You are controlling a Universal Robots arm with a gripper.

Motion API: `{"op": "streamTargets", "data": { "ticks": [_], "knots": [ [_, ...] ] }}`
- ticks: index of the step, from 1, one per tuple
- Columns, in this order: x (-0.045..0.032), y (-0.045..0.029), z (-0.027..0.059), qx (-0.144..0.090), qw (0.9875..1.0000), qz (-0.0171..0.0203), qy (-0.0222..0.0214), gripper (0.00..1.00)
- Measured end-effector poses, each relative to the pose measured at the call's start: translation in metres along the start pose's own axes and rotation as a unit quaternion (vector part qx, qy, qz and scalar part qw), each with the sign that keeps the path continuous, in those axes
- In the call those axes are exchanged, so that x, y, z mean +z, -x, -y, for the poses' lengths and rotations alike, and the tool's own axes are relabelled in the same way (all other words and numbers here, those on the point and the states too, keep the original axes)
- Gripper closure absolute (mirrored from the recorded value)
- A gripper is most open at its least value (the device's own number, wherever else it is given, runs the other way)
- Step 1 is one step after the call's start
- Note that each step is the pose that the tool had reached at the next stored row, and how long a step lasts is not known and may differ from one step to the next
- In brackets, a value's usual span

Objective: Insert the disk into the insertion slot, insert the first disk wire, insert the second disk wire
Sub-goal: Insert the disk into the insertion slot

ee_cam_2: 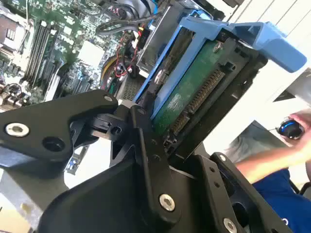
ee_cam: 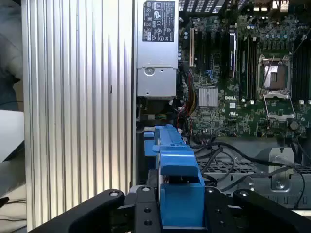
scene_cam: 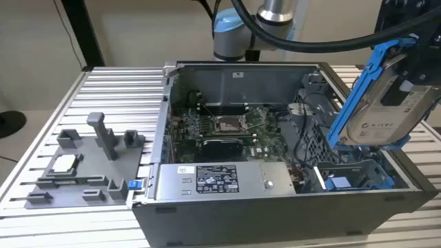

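Note:
My gripper (scene_cam: 415, 77) is shut on the disk (scene_cam: 387, 111), a silver drive with a white label in a bright blue frame. I hold it tilted on edge above the open computer case, at the exterior view's right. In the second wrist view the black fingers (ee_cam_2: 146, 141) clamp the disk (ee_cam_2: 194, 92), whose green underside and connector face the camera. The first wrist view shows the blue frame (ee_cam: 177, 170) between the jaws. The insertion slot (scene_cam: 355, 178), grey metal with blue rails, lies just below the disk. Black cables (ee_cam: 228, 160) cross the case; I cannot tell which are the disk wires.
The grey labelled power-supply box (scene_cam: 217, 181) sits at the case front, the motherboard (scene_cam: 227, 129) behind it and a perforated cage (scene_cam: 313, 137) beside the slot. A grey fixture tray (scene_cam: 82, 165) lies on the slatted table. A person's arm (ee_cam_2: 272, 167) is in front of the case.

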State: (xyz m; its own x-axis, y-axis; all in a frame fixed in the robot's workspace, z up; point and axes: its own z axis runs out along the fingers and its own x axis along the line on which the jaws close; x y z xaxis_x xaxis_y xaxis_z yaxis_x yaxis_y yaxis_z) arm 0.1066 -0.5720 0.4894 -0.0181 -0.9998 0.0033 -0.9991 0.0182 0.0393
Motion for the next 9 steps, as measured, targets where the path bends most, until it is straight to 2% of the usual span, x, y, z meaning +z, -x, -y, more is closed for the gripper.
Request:
{"op": "streamTargets", "data": {
  "ticks": [9],
  "knots": [
    [0.0, 0.0, 0.0, 0.0, 1.0, 0.0, 0.0, 1.0]
  ]
}}
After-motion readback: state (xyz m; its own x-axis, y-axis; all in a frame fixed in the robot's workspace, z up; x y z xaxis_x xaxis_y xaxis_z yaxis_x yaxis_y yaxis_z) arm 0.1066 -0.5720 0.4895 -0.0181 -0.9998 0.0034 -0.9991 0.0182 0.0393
